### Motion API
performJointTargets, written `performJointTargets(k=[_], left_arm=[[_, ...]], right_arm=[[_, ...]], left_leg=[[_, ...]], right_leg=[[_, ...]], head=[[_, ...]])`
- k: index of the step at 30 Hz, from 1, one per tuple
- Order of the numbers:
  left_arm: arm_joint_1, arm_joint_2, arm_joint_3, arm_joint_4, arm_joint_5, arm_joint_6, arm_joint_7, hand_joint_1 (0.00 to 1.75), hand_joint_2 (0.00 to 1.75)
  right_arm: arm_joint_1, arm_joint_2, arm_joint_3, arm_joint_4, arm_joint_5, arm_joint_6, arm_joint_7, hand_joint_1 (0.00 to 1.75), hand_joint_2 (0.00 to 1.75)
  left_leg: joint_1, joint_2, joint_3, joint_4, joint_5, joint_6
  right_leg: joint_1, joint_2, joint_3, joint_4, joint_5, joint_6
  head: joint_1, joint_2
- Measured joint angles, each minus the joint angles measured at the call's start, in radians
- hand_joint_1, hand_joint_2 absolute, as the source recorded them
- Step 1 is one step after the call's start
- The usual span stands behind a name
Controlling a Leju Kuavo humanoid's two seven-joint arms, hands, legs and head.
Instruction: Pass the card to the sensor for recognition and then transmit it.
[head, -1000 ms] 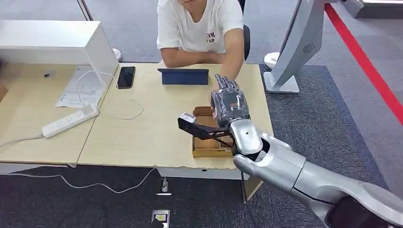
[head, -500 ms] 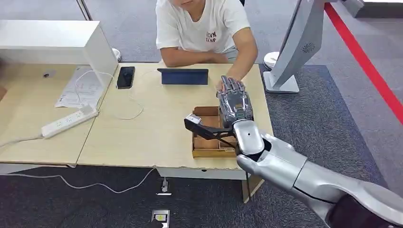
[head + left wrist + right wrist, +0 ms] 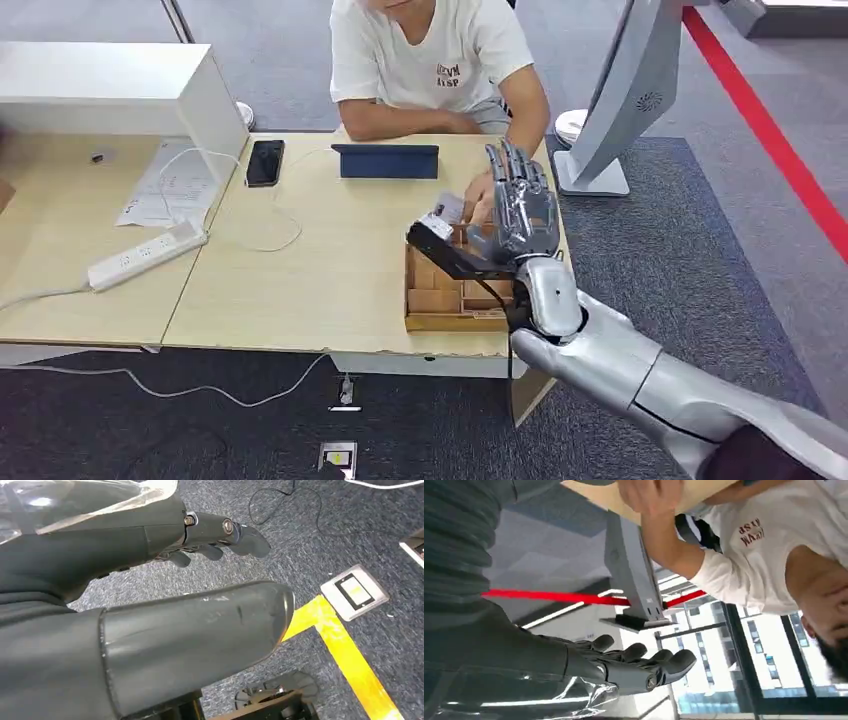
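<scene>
My right hand (image 3: pixel 520 215) is raised over the far right part of a wooden compartment box (image 3: pixel 440 300), fingers straight, spread and pointing up. In the right wrist view its fingers (image 3: pixel 639 667) hold nothing. A person's hand (image 3: pixel 478 205) reaches in just behind my palm, and it also appears above the table in the right wrist view (image 3: pixel 649 492). A small pale piece (image 3: pixel 448 210) sits by that person's fingers; I cannot tell whether it is the card. A dark blue flat device (image 3: pixel 385 160) stands at the table's far edge. My left hand (image 3: pixel 150 540) hangs over carpet, holding nothing.
A seated person in a white shirt (image 3: pixel 430 50) faces me across the table. A black phone (image 3: pixel 265 162), papers, a cable and a power strip (image 3: pixel 148 255) lie to the left. A white cabinet (image 3: pixel 110 90) stands far left, a grey stand (image 3: pixel 610 110) on the right.
My right hand has risen and moved right and away from me, staying above the right part of the box. The person's hand has come forward to meet it.
</scene>
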Motion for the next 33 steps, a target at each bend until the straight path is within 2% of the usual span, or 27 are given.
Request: performJointTargets(k=[3,5,10,14,19,24,28,33], left_arm=[[0.002,0.000,0.000,0.002,0.007,0.004,-0.010,0.00,0.00],[0.006,-0.002,0.000,0.004,0.020,0.014,-0.021,0.00,0.00],[0.017,-0.004,0.000,0.014,0.018,0.019,-0.054,0.00,0.00],[0.022,-0.005,0.001,0.017,0.002,0.019,-0.048,0.00,0.00],[0.023,-0.005,0.001,0.018,-0.003,0.019,-0.028,0.00,0.00],[0.023,-0.005,0.001,0.018,0.000,0.019,-0.025,0.00,0.00],[0.020,-0.006,0.001,0.019,-0.008,0.019,-0.048,0.00,0.00],[0.020,-0.011,0.001,0.022,-0.034,0.019,-0.038,0.00,0.00]], right_arm=[[0.044,-0.026,-0.032,-0.058,-0.045,-0.103,-0.032,0.00,1.75],[0.109,-0.045,-0.070,-0.121,-0.084,-0.110,-0.108,0.00,1.75],[0.252,-0.081,-0.158,-0.260,-0.161,-0.112,-0.244,0.00,1.75],[0.363,-0.121,-0.191,-0.351,-0.187,-0.112,-0.281,0.00,1.75],[0.476,-0.159,-0.234,-0.424,-0.147,-0.110,-0.281,0.00,1.75],[0.534,-0.183,-0.261,-0.460,-0.048,-0.091,-0.238,0.00,1.75],[0.558,-0.196,-0.276,-0.481,0.056,-0.043,-0.186,0.00,1.75],[0.560,-0.211,-0.277,-0.493,0.227,0.063,-0.106,0.00,1.75]], left_leg=[[0.000,0.000,0.000,0.000,0.000,0.000],[0.000,0.000,0.000,0.000,0.000,0.000],[0.000,0.000,0.000,0.000,0.000,0.000],[0.000,0.000,0.000,0.000,0.000,0.000],[0.000,0.000,0.000,0.000,0.000,0.000],[0.000,0.000,0.000,0.000,0.000,0.000],[0.000,0.000,0.000,0.000,0.000,0.000],[0.000,0.000,0.000,0.000,0.000,0.000]], right_leg=[[0.000,0.000,0.000,0.000,0.000,0.000],[0.000,0.000,0.001,0.000,0.000,0.000],[0.000,0.000,0.001,-0.001,0.000,0.000],[0.000,0.000,0.001,-0.001,0.000,0.000],[0.000,0.000,0.001,-0.001,0.000,0.000],[0.000,0.000,0.001,-0.001,0.000,0.000],[0.000,0.000,0.001,-0.001,0.000,0.000],[0.000,0.000,0.001,-0.001,0.000,0.000]], head=[[0.000,0.000],[0.001,0.000],[0.000,0.000],[0.001,0.000],[0.000,0.000],[0.000,0.000],[0.000,0.000],[0.001,0.000]])
